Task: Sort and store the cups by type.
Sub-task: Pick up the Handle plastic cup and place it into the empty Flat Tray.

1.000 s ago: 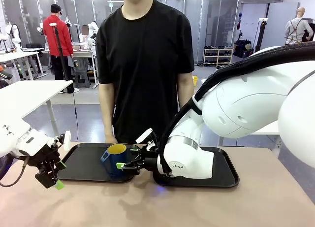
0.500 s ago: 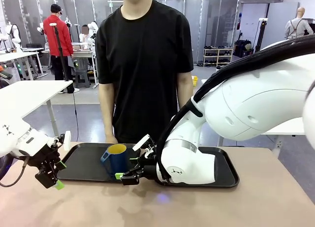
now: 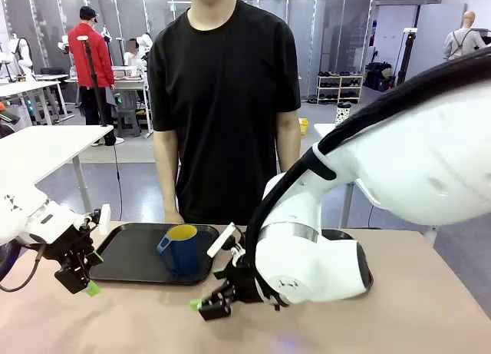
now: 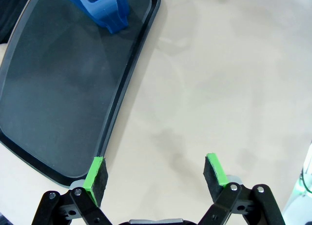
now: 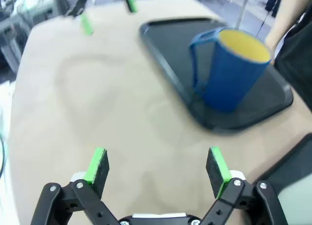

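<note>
One of the cups, a dark blue mug (image 3: 182, 249) with a yellow inside and a handle, stands upright near the right end of the left black tray (image 3: 126, 254). My right gripper (image 3: 209, 304) hangs open and empty over the bare table, in front of the mug and apart from it. In the right wrist view the mug (image 5: 231, 69) stands ahead of the open gripper (image 5: 157, 171) with its handle turned left. My left gripper (image 3: 77, 273) is open at the tray's left front corner; its wrist view shows the gripper (image 4: 156, 173) open, with the mug (image 4: 100, 8) at the tray's (image 4: 58, 88) far end.
A second black tray (image 3: 362, 271) lies to the right, mostly hidden behind my right arm. A person in a black shirt stands at the far edge, one hand (image 3: 173, 216) hanging just behind the left tray. A small spotted cup (image 3: 343, 113) sits on a table far behind.
My right gripper has drawn back from the blue mug toward the near side of the table, open and empty. The mug stays on the tray. The left arm has not moved.
</note>
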`<state>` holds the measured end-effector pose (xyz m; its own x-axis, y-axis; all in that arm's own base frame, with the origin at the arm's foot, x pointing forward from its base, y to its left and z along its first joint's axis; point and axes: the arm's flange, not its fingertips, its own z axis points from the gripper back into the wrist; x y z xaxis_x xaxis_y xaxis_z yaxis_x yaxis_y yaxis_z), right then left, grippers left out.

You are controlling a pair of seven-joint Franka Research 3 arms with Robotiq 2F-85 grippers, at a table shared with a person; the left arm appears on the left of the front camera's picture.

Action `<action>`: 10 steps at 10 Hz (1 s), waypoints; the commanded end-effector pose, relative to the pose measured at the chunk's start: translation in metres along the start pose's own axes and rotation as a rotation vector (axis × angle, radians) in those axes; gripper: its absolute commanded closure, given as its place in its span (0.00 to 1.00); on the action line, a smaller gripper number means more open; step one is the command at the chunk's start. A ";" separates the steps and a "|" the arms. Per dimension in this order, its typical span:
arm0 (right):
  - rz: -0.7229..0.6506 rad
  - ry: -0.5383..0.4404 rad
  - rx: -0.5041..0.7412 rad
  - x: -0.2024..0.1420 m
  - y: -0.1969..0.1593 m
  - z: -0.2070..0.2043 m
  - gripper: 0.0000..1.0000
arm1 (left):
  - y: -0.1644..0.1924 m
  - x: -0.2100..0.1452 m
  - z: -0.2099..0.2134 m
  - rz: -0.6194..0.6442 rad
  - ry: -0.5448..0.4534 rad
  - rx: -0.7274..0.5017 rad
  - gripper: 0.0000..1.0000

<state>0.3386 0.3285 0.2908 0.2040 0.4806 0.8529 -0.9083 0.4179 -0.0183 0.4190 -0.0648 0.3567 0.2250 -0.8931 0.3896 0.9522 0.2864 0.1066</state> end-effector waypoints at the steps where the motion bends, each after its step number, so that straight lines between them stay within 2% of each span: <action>1: 0.058 0.105 -0.042 0.008 0.017 0.058 0.00 | -0.004 -0.002 0.000 -0.001 0.012 0.016 0.00; 3: 0.124 0.292 -0.099 0.016 0.014 0.108 0.00 | -0.004 -0.002 0.000 -0.001 0.012 0.016 0.00; 6: 0.201 0.415 0.004 0.017 -0.009 0.133 0.00 | -0.004 -0.002 0.000 -0.001 0.012 0.016 0.00; 7: 0.175 0.405 0.008 0.008 -0.023 0.128 0.00 | -0.004 -0.002 0.000 -0.001 0.012 0.016 0.00; 8: 0.219 0.362 -0.072 -0.027 0.022 0.090 0.00 | -0.004 -0.002 0.000 -0.001 0.012 0.016 0.00; 10: 0.219 0.362 -0.072 -0.027 0.022 0.090 0.00 | -0.004 -0.002 0.000 -0.001 0.012 0.016 0.00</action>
<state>0.2909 0.2532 0.3084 0.1277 0.8071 0.5765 -0.9304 0.2989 -0.2124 0.4189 -0.0649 0.3564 0.2249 -0.8931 0.3895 0.9522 0.2863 0.1066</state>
